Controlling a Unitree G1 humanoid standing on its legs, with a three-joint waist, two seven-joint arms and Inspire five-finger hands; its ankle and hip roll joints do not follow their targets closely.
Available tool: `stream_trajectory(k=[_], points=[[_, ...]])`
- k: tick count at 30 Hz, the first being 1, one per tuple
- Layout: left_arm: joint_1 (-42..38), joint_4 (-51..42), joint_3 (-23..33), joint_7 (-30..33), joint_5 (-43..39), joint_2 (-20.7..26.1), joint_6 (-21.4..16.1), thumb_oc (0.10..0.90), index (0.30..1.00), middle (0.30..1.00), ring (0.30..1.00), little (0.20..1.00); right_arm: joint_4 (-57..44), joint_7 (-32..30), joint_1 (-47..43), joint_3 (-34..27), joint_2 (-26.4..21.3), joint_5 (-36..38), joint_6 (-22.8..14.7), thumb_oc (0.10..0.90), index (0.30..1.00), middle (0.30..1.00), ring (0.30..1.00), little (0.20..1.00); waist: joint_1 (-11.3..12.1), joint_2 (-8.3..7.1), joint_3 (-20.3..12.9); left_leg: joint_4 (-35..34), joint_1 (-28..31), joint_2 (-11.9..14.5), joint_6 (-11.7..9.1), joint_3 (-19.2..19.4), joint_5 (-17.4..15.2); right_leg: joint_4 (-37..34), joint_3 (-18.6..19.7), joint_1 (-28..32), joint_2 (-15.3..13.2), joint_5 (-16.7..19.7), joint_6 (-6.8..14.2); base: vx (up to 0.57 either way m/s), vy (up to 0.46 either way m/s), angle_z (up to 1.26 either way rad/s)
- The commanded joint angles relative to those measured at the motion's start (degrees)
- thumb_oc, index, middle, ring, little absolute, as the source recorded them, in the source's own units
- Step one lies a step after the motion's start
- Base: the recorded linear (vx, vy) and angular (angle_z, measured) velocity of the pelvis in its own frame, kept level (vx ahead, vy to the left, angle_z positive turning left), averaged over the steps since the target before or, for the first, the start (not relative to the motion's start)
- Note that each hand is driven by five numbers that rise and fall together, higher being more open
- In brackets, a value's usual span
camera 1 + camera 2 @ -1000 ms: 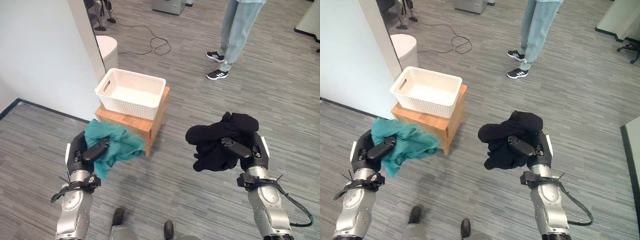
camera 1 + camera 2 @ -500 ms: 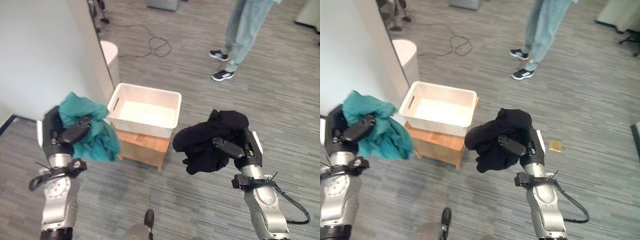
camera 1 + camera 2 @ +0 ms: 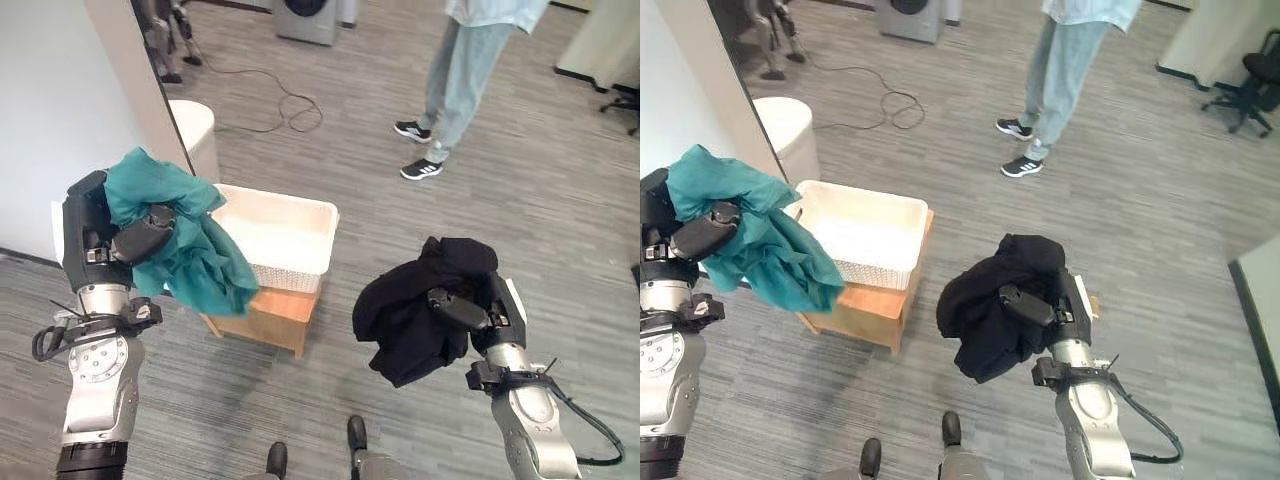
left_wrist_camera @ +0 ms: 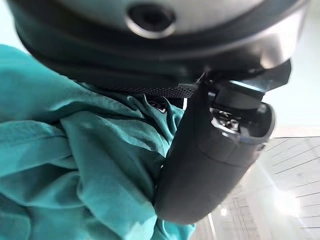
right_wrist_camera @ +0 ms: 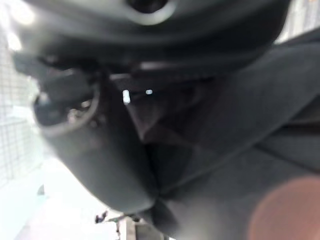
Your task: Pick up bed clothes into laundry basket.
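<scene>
Teal cloth [image 3: 185,245] clenched in raised left hand [image 3: 125,240] — black garment [image 3: 420,310] gripped by lower right hand [image 3: 470,312].

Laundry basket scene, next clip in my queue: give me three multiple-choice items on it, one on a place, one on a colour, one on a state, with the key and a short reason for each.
1. Where does the white laundry basket stand?
A. on a small wooden stand
B. on the bare floor
C. on a bed

2. What colour is the cloth in the left hand?
A. black
B. teal
C. yellow

3. What is the state of the right hand?
A. open and empty
B. shut on nothing
C. shut on a black garment

Key: 1 A, the basket sits on the wooden stand, above the floor. 2 B, the teal cloth hangs from the left hand beside the basket. 3 C, its thumb and fingers are curled round the black garment, held off to the basket's right.
</scene>
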Motion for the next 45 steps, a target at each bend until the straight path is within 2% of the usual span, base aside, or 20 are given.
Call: stream_trajectory(k=[1, 3, 4, 5, 6, 7, 8, 9, 11, 14, 15, 20, 24, 28, 39, 45], points=[[-16.53, -2.79, 6.69, 4.45, 7.39, 27.14, -7.14, 0.4, 0.3, 0.3, 0.3, 0.3, -6.42, 3.43, -4.87, -3.39, -4.93, 5.74, -6.56, 0.4, 0.3, 0.3, 0.3, 0.3, -0.83, 2.58, -8.85, -1.78, 2.45, 2.86, -2.22, -0.32, -2.82, -0.6, -0.98, 4.79, 0.6, -8.41, 2.45, 0.41, -0.268, 0.0], [-25.73, 4.01, 0.51, 4.41, 4.97, 38.4, -6.79, 0.4, 0.3, 0.3, 0.3, 0.3, -6.87, 3.82, -4.28, -3.23, -5.36, 6.91, -6.6, 0.4, 0.3, 0.3, 0.3, 0.3, -1.76, 3.39, -9.6, -2.48, 2.64, 3.62, -2.89, -0.46, -2.21, -1.56, -1.18, 5.62, 1.08, -8.51, 2.57, 0.22, -0.133, 0.03], [-29.26, 6.52, -2.66, 3.92, 2.64, 41.49, -6.83, 0.4, 0.3, 0.3, 0.3, 0.3, -7.42, 4.01, -3.68, -2.83, -5.57, 7.35, -6.62, 0.4, 0.3, 0.3, 0.3, 0.3, -2.28, 3.88, -9.61, -2.55, 2.51, 3.78, -3.14, -0.51, -1.69, -1.65, -1.12, 5.65, 1.22, -8.35, 2.64, 0.08, -0.067, 0.09], [-36.86, 11.66, -10.06, 2.72, -0.89, 44.5, -6.72, 0.4, 0.3, 0.3, 0.3, 0.3, -7.78, 4.13, -3.26, -2.64, -5.6, 7.96, -6.75, 0.4, 0.3, 0.3, 0.3, 0.3, -2.61, 4.16, -9.65, -2.63, 2.6, 4.06, -3.31, -0.77, -1.75, -1.88, -1.32, 5.96, 1.53, -8.57, 2.75, 0.06, -0.056, 0.19], [-41.6, 14.76, -14.83, 1.88, -2.54, 46.69, -6.4, 0.4, 0.3, 0.3, 0.3, 0.3, -8.12, 4.08, -2.92, -2.13, -5.85, 8.31, -6.78, 0.4, 0.3, 0.3, 0.3, 0.3, -3.12, 4.58, -9.62, -2.71, 2.55, 4.19, -3.46, -0.8, -1.53, -2.17, -1.27, 6.03, 1.68, -8.43, 2.85, 0.06, -0.05, 0.17], [-46.19, 17.3, -19.59, 1.2, -4.17, 47.94, -6.19, 0.4, 0.3, 0.3, 0.3, 0.3, -8.38, 4.12, -2.54, -1.88, -6.05, 8.42, -6.73, 0.4, 0.3, 0.3, 0.3, 0.3, -3.45, 4.87, -9.57, -2.71, 2.42, 4.26, -3.6, -0.86, -1.45, -2.49, -1.3, 6.09, 1.78, -8.37, 2.95, 0.05, -0.048, 0.1], [-55.6, 23.05, -29.55, -1.33, -8.21, 49.09, -5.59, 0.4, 0.3, 0.3, 0.3, 0.3, -8.23, 4.24, -1.62, -1.63, -6.34, 9.56, -6.72, 0.4, 0.3, 0.3, 0.3, 0.3, -4.32, 5.48, -9.6, -2.71, 2.12, 4.54, -3.89, -0.58, -1.12, -2.77, -1.42, 6.01, 1.94, -8.35, 3.16, 0.04, -0.038, 0.04], [-59.83, 25.2, -33.98, -2.18, -9.24, 48.97, -5.39, 0.4, 0.3, 0.3, 0.3, 0.3, -8.14, 4.19, -1.11, -1.69, -6.0, 10.01, -6.82, 0.4, 0.3, 0.3, 0.3, 0.3, -4.51, 5.49, -9.51, -2.71, 1.98, 4.56, -3.98, -0.51, -1.05, -2.86, -1.32, 5.98, 2.0, -8.37, 3.2, 0.03, -0.035, -0.01], [-65.16, 29.56, -40.11, -3.93, -11.29, 48.27, -4.8, 0.4, 0.3, 0.3, 0.3, 0.3, -8.05, 4.22, -0.81, -1.35, -6.0, 10.69, -6.89, 0.4, 0.3, 0.3, 0.3, 0.3, -5.12, 5.64, -9.25, -2.71, 1.63, 4.51, -4.15, -0.29, -0.89, -3.1, -1.21, 5.76, 2.1, -8.22, 3.45, 0.0, -0.012, -0.05], [-68.44, 33.12, -44.1, -5.71, -13.56, 47.01, -4.29, 0.4, 0.3, 0.3, 0.3, 0.3, -7.71, 4.15, -0.23, -1.32, -5.61, 11.42, -6.82, 0.4, 0.3, 0.3, 0.3, 0.3, -5.68, 5.52, -9.06, -2.71, 1.35, 4.57, -4.32, 0.21, -0.8, -3.35, -0.97, 5.55, 2.13, -8.09, 3.66, 0.0, -0.002, -0.11], [-71.16, 36.52, -47.38, -6.94, -13.33, 46.22, -3.44, 0.4, 0.3, 0.3, 0.3, 0.3, -7.32, 4.15, 0.07, -1.14, -5.77, 11.72, -6.93, 0.4, 0.3, 0.3, 0.3, 0.3, -6.35, 5.78, -8.74, -2.71, 1.12, 4.59, -4.42, 0.86, -0.71, -3.59, -0.67, 5.28, 2.24, -7.92, 3.86, 0.02, 0.007, -0.13], [-73.76, 41.6, -49.32, -7.07, -13.4, 44.19, -2.89, 0.4, 0.3, 0.3, 0.3, 0.3, -6.75, 3.68, 0.12, -1.26, -5.36, 11.7, -7.23, 0.4, 0.3, 0.3, 0.3, 0.3, -7.14, 5.81, -8.01, -2.71, 0.69, 4.5, -4.39, 1.84, -1.24, -3.6, -0.1, 4.66, 2.25, -8.27, 4.19, 0.0, 0.013, -0.17], [-74.45, 49.1, -48.92, -6.58, -12.26, 41.26, -1.49, 0.4, 0.3, 0.3, 0.3, 0.3, -6.16, 2.69, 0.5, -1.87, -5.41, 10.91, -7.38, 0.4, 0.3, 0.3, 0.3, 0.3, -8.23, 6.16, -7.15, -2.71, 0.36, 4.36, -4.34, 2.76, -1.37, -3.6, 0.49, 4.08, 2.3, -8.32, 4.27, 0.01, 0.017, -0.08], [-74.9, 52.79, -48.29, -6.78, -12.45, 38.84, -1.11, 0.4, 0.3, 0.3, 0.3, 0.3, -6.26, 2.13, -0.05, -1.89, -5.5, 10.59, -7.66, 0.4, 0.3, 0.3, 0.3, 0.3, -9.29, 6.22, -6.14, -2.71, -0.03, 4.33, -4.35, 3.21, -1.36, -3.6, 0.99, 3.45, 2.33, -8.2, 4.29, -0.01, 0.016, -0.11], [-71.52, 52.29, -46.63, -7.41, -11.26, 36.89, -1.07, 0.4, 0.3, 0.3, 0.3, 0.3, -6.04, 2.05, -0.97, -0.07, -6.03, 9.66, -7.55, 0.4, 0.3, 0.3, 0.3, 0.3, -9.78, 6.21, -4.38, -2.71, -1.43, 4.23, -4.26, 3.88, -1.19, -3.6, 2.05, 1.72, 2.51, -7.81, 4.29, 0.0, 0.003, -0.01], [-67.97, 53.37, -44.31, -7.13, -9.27, 34.48, -0.31, 0.4, 0.3, 0.3, 0.3, 0.3, -5.79, 1.66, -1.32, -0.19, -6.17, 9.31, -7.49, 0.4, 0.3, 0.3, 0.3, 0.3, -9.84, 5.48, -3.17, -2.71, -1.88, 4.37, -4.29, 4.07, -1.17, -3.6, 2.06, 1.31, 2.73, -7.83, 4.08, 0.0, 0.0, 0.0]])
